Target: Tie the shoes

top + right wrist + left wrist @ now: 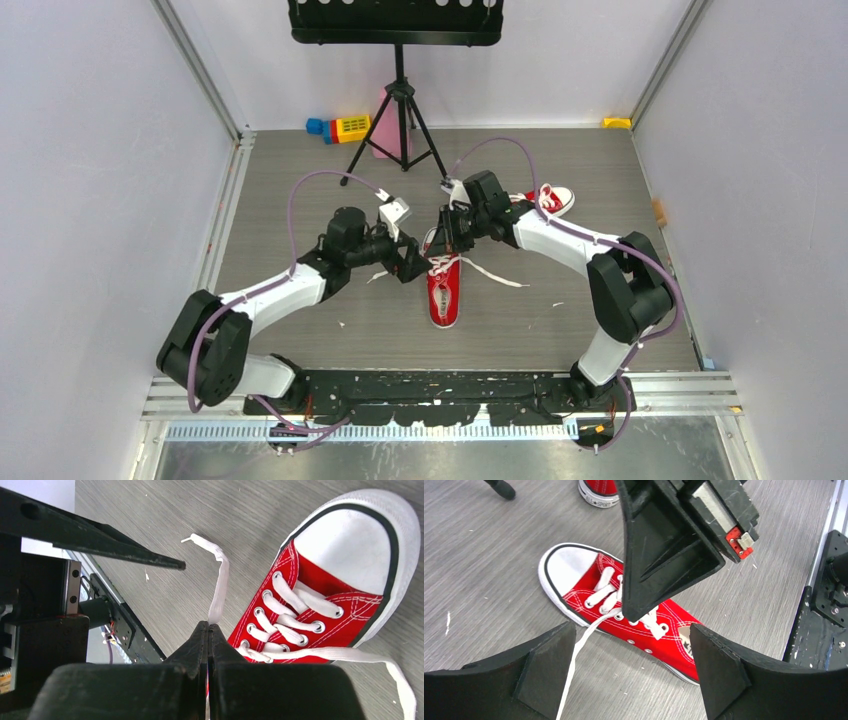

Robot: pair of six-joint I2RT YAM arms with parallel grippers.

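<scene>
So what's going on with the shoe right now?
Both arms are working on the middle shoe, which is untied. The right gripper is shut on one lace just beside the eyelets. The left gripper is open; that lace's loose end seems to run between its jaws, not gripped. The other lace lies slack beside the shoe. The second shoe sits off by the right arm.

The left gripper is spreading its fingers wide over the red shoe — the right gripper is touching its white lace.
</scene>
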